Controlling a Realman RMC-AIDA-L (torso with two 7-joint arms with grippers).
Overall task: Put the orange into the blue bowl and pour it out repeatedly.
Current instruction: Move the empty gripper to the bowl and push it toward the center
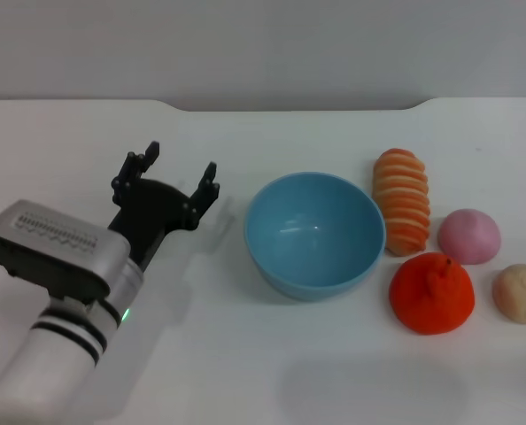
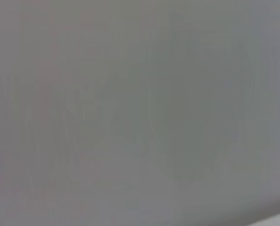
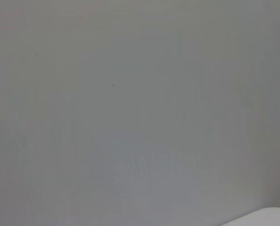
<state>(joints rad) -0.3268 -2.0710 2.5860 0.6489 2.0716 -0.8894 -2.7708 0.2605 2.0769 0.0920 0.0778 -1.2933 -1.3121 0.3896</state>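
On the left of the head view the left hand [image 1: 176,175] hangs over the white worktop [image 1: 86,142], its black fingers [image 1: 208,184] spread wide with nothing between them; its grey-and-white arm runs down to the lower left corner; the hand sits just left of the blue bowl [image 1: 314,233], apart from its rim, with a strip of bare worktop between them. The blue bowl stands upright near the middle, its inside bare; no thing lies between it and the hand. Just right of the bowl, close to its far right rim, lies a striped pale-orange loaf [image 1: 402,200], pointing away from the robot; nearer the robot, the orange [image 1: 431,292] rests on the worktop just beside the bowl's near right side, nub up, not in the bowl. A pink bun [image 1: 468,235] sits right of the loaf and behind the orange, close to both; a beige bun [image 1: 521,292] lies near the right edge, just beside the orange. These four crowd the bowl's right side; the near worktop and the far strip up to the back edge, which has a recessed stretch in the middle, lie open. The right hand shows in no view, so its state cannot be told; both wrist views give only plain grey, with a pale corner.
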